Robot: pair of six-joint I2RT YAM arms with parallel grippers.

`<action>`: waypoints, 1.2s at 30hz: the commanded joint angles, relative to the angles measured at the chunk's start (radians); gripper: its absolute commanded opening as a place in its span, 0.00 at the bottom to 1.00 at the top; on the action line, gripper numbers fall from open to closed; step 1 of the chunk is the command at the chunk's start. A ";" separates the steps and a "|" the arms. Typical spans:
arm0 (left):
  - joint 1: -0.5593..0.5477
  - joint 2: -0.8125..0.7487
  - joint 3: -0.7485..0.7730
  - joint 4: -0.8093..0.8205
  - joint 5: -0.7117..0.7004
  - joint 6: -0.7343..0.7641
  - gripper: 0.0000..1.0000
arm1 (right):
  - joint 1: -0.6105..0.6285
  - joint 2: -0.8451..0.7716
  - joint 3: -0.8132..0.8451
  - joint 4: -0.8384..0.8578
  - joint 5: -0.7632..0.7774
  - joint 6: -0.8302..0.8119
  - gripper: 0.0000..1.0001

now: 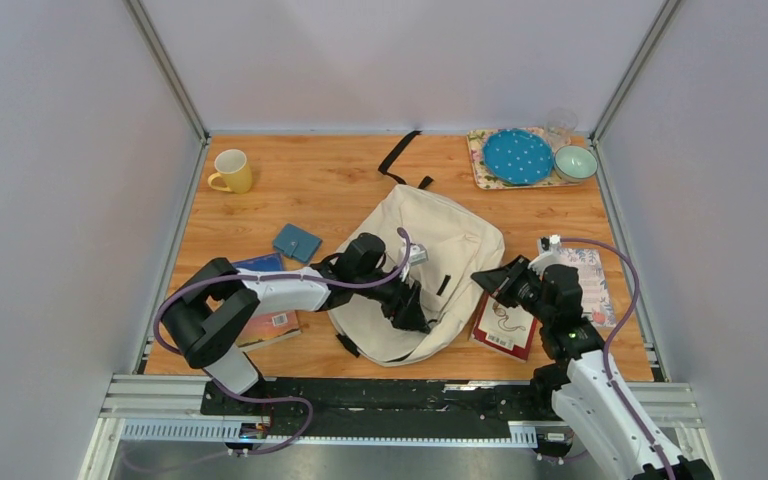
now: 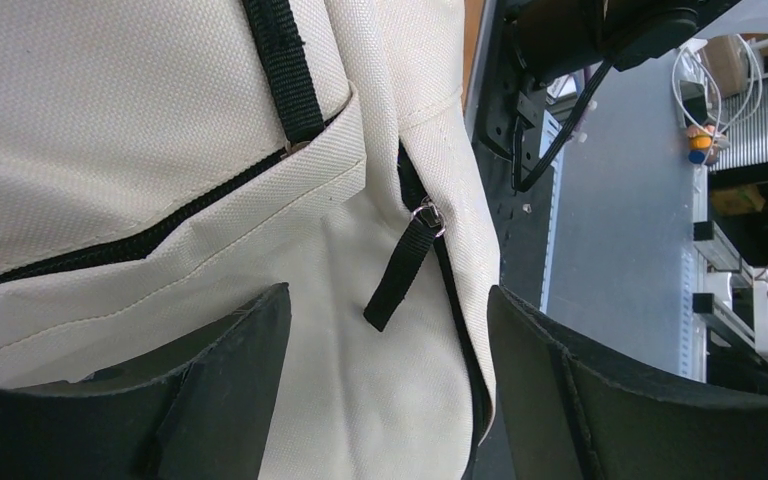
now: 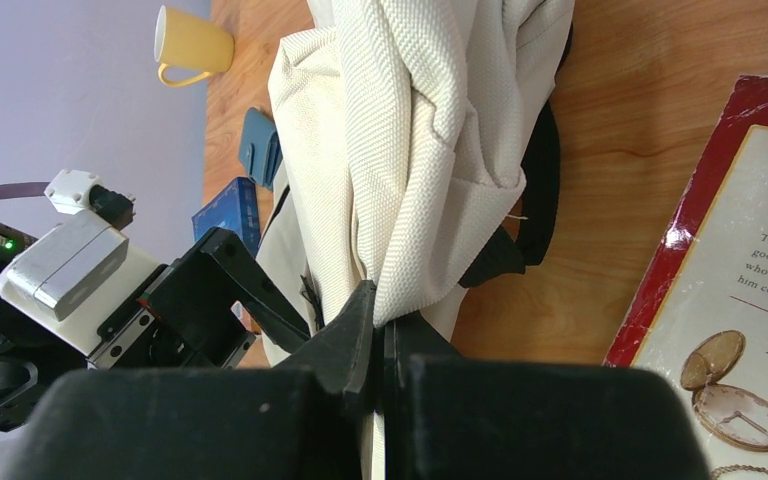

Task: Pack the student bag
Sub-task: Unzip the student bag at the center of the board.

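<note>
The student bag [image 1: 440, 262], cream fabric with black straps, lies flat in the middle of the table. My left gripper [image 1: 408, 306] hovers over its near part. In the left wrist view that gripper [image 2: 390, 335] is open, its fingers [image 2: 230, 380] standing wide on either side of the cream fabric and a black zipper pull [image 2: 400, 275], touching neither. My right gripper [image 1: 492, 280] is at the bag's right edge. In the right wrist view it [image 3: 381, 322] is shut on a bunched fold of the bag [image 3: 420, 130], which rises from the pinch.
A red book [image 1: 505, 326] lies under the right arm, with a pale book [image 1: 592, 282] beside it. Left of the bag are a blue book [image 1: 263, 266] and a blue wallet [image 1: 297, 242]. A yellow mug [image 1: 232, 171] stands far left. A tray [image 1: 480, 165] with a blue plate [image 1: 517, 156] and bowl [image 1: 575, 162] sits far right.
</note>
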 commanded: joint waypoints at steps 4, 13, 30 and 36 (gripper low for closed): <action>-0.010 0.033 0.038 0.089 0.062 -0.024 0.75 | 0.005 0.016 0.061 0.090 -0.045 0.013 0.00; -0.012 0.071 0.061 0.117 0.065 -0.049 0.59 | 0.005 0.048 0.086 0.097 -0.056 0.010 0.00; -0.024 -0.016 -0.054 0.049 0.043 -0.038 0.00 | -0.059 0.139 0.150 0.121 0.137 0.014 0.00; -0.023 -0.097 -0.115 -0.047 -0.045 0.019 0.00 | -0.130 0.290 0.195 0.229 0.068 -0.004 0.00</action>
